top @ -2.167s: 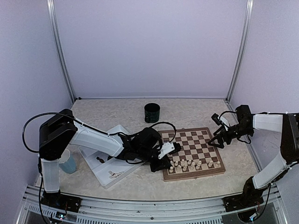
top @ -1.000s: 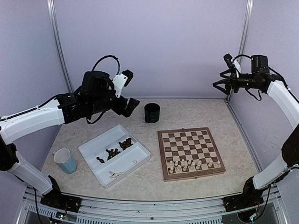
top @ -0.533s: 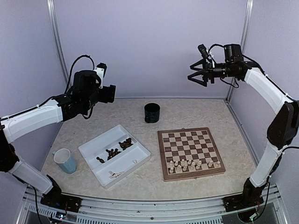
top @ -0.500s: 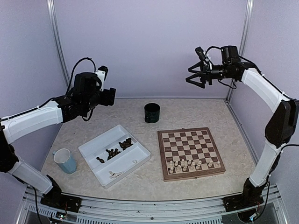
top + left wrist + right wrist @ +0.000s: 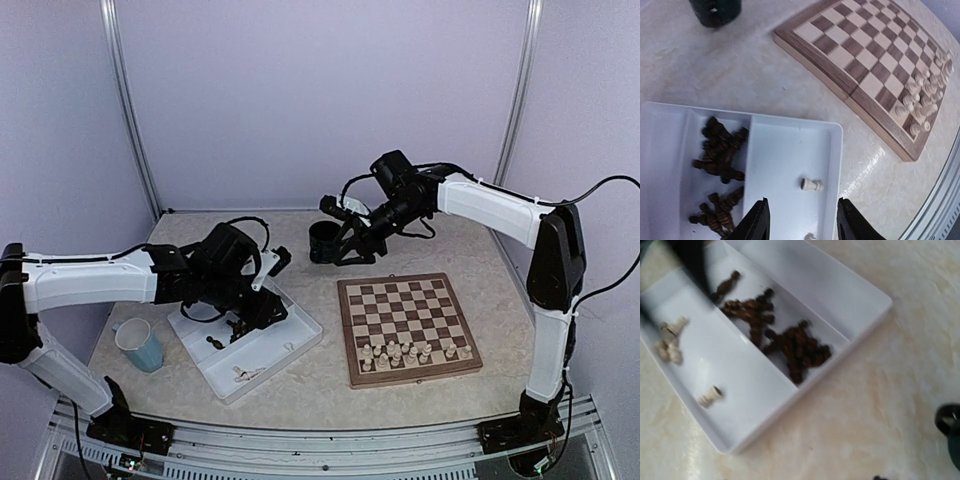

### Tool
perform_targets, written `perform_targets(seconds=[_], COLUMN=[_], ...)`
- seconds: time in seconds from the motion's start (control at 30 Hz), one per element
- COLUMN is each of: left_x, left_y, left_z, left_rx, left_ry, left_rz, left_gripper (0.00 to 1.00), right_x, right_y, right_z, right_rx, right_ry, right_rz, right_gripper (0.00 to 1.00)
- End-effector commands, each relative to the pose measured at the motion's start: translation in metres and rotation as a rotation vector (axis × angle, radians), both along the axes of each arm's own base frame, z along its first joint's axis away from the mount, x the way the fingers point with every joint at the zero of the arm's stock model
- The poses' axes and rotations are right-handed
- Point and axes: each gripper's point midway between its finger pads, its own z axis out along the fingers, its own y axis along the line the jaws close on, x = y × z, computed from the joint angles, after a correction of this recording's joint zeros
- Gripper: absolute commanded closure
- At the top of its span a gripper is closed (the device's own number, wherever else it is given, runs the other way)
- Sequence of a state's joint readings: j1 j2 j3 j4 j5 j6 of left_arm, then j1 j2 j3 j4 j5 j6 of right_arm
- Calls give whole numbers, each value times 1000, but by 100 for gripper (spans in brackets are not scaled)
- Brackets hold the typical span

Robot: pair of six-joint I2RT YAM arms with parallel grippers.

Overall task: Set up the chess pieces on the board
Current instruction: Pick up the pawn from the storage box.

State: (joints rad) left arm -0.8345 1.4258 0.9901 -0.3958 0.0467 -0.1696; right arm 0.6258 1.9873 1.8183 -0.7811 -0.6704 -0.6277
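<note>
The board [image 5: 408,325] lies right of centre, with cream chess pieces [image 5: 410,352] standing in its near rows. In the white tray [image 5: 300,338] a heap of dark chess pieces [image 5: 720,150] fills one compartment. A cream piece [image 5: 811,185] lies on its side in the other, with more at the near end. My left gripper [image 5: 804,225] hovers open over that compartment, the cream piece just ahead of its fingers and untouched. My right gripper [image 5: 350,255] hangs open and empty above the table beside the black cup. Its wrist view shows the dark heap [image 5: 785,340] and loose cream pieces [image 5: 709,396].
A black cup [image 5: 324,241] stands behind the board, close to my right gripper. A pale blue mug [image 5: 137,344] sits left of the tray. Only the left arm now reaches over the tray's far end. More cream pieces [image 5: 667,342] lie at the tray's near end.
Both arms came down from high positions. The left dropped toward the tray, the right swung left and down past the black cup. The right gripper's jaws have narrowed, the left's have widened.
</note>
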Motion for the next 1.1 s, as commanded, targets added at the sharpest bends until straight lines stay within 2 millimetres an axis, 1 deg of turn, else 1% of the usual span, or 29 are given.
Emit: perform_targets(seconds=[0.0, 0.03, 0.07, 0.1, 0.17, 0.27, 0.4, 0.43, 0.5, 0.63, 0.77, 0.9, 0.97, 1.07], left_x=[-26, -25, -23, -22, -26, -26, -17, -18, -19, -13, -9, -8, -5, -3], left_y=[-16, -14, -11, -10, -12, -16, -13, -13, -17, -22, -23, -22, -17, -7], left_z=[-37, -44, -56, -62, -76, -82, -91, -97, -100, -107, -124, -127, -129, -131], left_rx=[102, 120, 148, 164, 213, 241, 271, 283, 302, 344, 366, 350, 350, 342], left_ry=[119, 140, 171, 187, 199, 184, 184, 193, 180, 160, 209, 239, 257, 280], left_rz=[-85, -91, -93, -105, -169, -223, -246, -262, -291, -306, -281, -257, -222, -176], left_gripper=[54, 55, 57, 58, 59, 59, 59, 59, 59, 60, 68, 81, 89, 92], right_x=[0, -1, -2, -4, -7, -10, -15, -16, -18, -22, -27, -30, -32, -32], right_y=[-6, -6, -7, -9, -12, -17, -21, -21, -22, -25, -27, -31, -32, -31], right_z=[-12, -11, -10, -10, -12, -17, -20, -21, -22, -29, -33, -38, -41, -42], right_rx=[-54, -55, -56, -59, -70, -86, -96, -97, -99, -112, -116, -128, -133, -128], right_ry=[-8, -13, -17, -19, -29, -39, -31, -29, -26, -9, 2, 10, 16, 23], right_rz=[5, 11, 16, 20, 24, 24, 23, 25, 28, 34, 41, 42, 43, 44], right_gripper=[39, 39, 40, 40, 40, 41, 41, 41, 41, 42, 43, 44, 44, 44])
